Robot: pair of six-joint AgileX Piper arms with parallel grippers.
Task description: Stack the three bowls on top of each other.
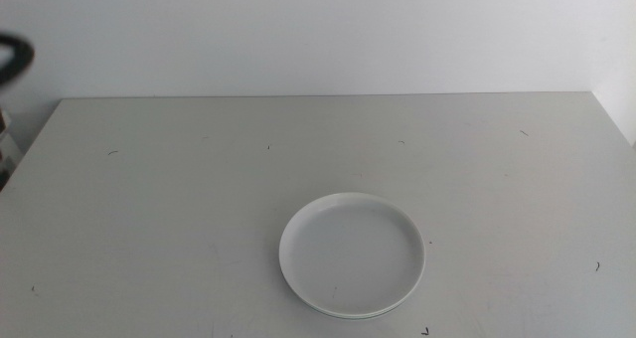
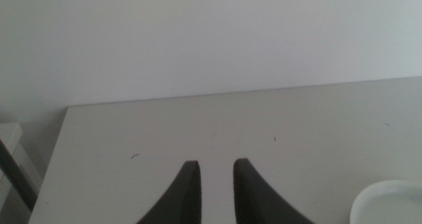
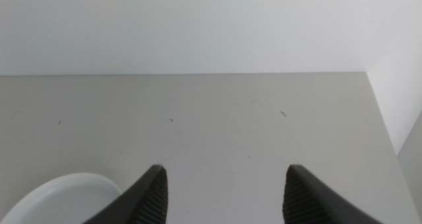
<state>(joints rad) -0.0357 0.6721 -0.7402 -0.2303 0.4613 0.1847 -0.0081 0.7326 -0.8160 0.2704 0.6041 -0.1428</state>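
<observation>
A white bowl (image 1: 353, 252) sits on the table's near middle, on top of a stack. A second rim (image 1: 358, 317) shows just under its near edge; whatever lies lower is hidden. In the left wrist view the stack (image 2: 390, 201) shows only as a white edge off to one side. My left gripper (image 2: 217, 163) hangs above bare table, its jaws a narrow gap apart and empty. My right gripper (image 3: 226, 169) is about half open and empty, with the stack (image 3: 60, 196) beside it and apart from it. Neither gripper shows in the middle view.
The grey table (image 1: 199, 199) ends at a white wall behind. A dark curved object (image 1: 16, 56) and some equipment (image 1: 5, 144) stand at the far left edge. The table's right edge (image 3: 382, 125) runs close to a white side wall.
</observation>
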